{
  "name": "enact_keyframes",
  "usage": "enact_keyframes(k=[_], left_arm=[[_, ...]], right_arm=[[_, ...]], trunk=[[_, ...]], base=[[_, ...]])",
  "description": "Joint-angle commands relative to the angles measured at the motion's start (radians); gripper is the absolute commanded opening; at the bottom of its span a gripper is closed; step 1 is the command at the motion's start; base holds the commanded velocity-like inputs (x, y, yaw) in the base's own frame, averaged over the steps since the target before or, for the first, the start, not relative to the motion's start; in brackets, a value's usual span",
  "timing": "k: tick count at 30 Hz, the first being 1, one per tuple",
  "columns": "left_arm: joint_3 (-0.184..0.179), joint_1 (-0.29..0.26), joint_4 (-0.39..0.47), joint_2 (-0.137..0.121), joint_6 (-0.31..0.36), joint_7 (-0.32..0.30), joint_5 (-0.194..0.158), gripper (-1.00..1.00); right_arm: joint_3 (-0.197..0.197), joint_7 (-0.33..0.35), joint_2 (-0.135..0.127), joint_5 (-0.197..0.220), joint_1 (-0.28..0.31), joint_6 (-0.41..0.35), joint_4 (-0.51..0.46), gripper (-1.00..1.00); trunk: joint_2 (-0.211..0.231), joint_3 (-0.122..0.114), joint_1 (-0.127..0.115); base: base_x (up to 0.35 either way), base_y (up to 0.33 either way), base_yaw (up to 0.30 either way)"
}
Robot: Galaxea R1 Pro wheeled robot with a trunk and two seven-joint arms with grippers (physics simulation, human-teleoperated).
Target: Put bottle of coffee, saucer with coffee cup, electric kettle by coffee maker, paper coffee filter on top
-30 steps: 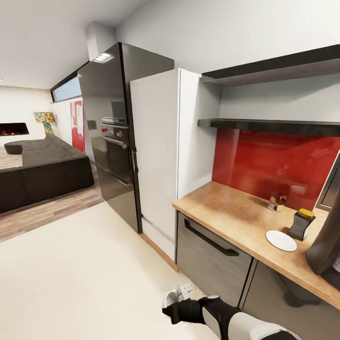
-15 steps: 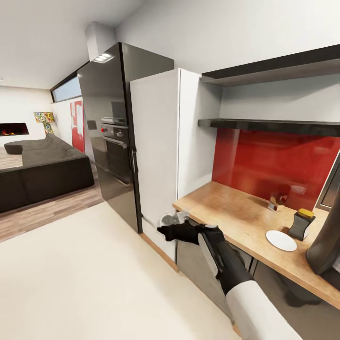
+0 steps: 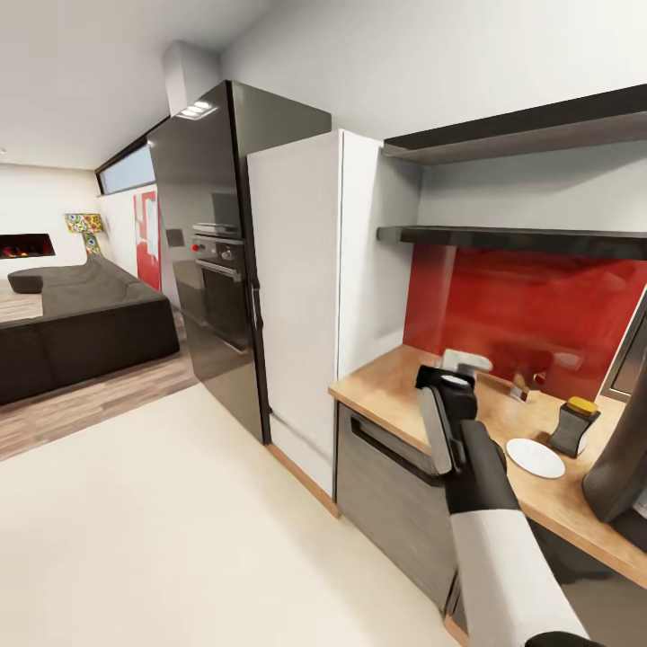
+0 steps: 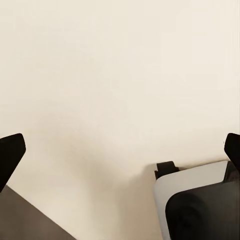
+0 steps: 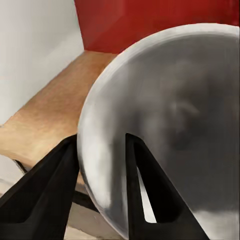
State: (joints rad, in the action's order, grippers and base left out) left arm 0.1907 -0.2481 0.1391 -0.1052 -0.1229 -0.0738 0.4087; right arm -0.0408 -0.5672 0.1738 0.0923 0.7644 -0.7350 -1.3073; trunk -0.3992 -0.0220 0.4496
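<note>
The right gripper, shut tight on the rim of the coffee cup, has swung up from down low to over the kitchen countertop, so the cup can soon go on the saucer waiting just off to its right.

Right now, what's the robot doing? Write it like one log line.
right gripper: shut on cup | over counter | saucer: bare, beside bottle | left gripper: open
</note>
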Motion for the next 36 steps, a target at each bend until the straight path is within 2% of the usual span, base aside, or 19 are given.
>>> enact_keyframes(k=[1,2,4,7,8,10,22,36], left_arm=[[0.009,0.000,-0.001,0.000,-0.003,-0.004,0.009,1.00],[0.009,0.000,-0.002,0.001,-0.002,-0.004,0.009,1.00],[0.009,0.000,-0.005,0.002,-0.002,-0.004,0.008,1.00],[0.010,0.001,-0.016,0.002,-0.002,-0.003,0.007,1.00],[0.010,0.001,-0.019,0.001,-0.001,-0.003,0.007,1.00],[0.011,0.001,-0.020,0.001,-0.001,-0.002,0.007,1.00],[0.012,0.000,-0.020,0.001,-0.001,-0.001,0.006,1.00],[0.012,0.000,-0.019,0.005,-0.001,-0.001,0.005,1.00]], right_arm=[[-0.032,-0.029,0.001,0.044,0.001,0.002,0.000,-1.00],[-0.076,-0.047,0.001,0.085,0.001,0.001,0.000,-1.00],[-0.131,-0.060,0.001,0.120,0.001,0.001,0.001,-1.00],[-0.206,-0.068,0.001,0.137,0.001,0.000,0.001,-1.00],[-0.249,-0.087,0.001,0.140,0.001,0.000,0.002,-1.00],[-0.281,-0.124,0.001,0.143,0.001,0.000,0.003,-1.00],[-0.295,-0.186,0.001,0.147,0.001,0.002,0.030,-1.00],[-0.298,-0.191,0.001,0.149,0.001,0.002,0.063,-1.00]], trunk=[[-0.001,0.000,0.000],[-0.001,0.000,0.000],[-0.001,0.000,0.000],[-0.001,0.000,0.000],[-0.001,0.000,0.000],[-0.001,0.000,0.000],[-0.001,0.000,0.000],[-0.001,0.000,0.000]], base=[[0.000,0.000,0.000],[0.000,0.000,0.000],[0.000,0.000,0.000],[0.000,0.000,0.000],[0.000,0.000,0.000],[0.012,0.000,0.000],[0.250,0.134,-0.017],[0.150,0.245,-0.280]])
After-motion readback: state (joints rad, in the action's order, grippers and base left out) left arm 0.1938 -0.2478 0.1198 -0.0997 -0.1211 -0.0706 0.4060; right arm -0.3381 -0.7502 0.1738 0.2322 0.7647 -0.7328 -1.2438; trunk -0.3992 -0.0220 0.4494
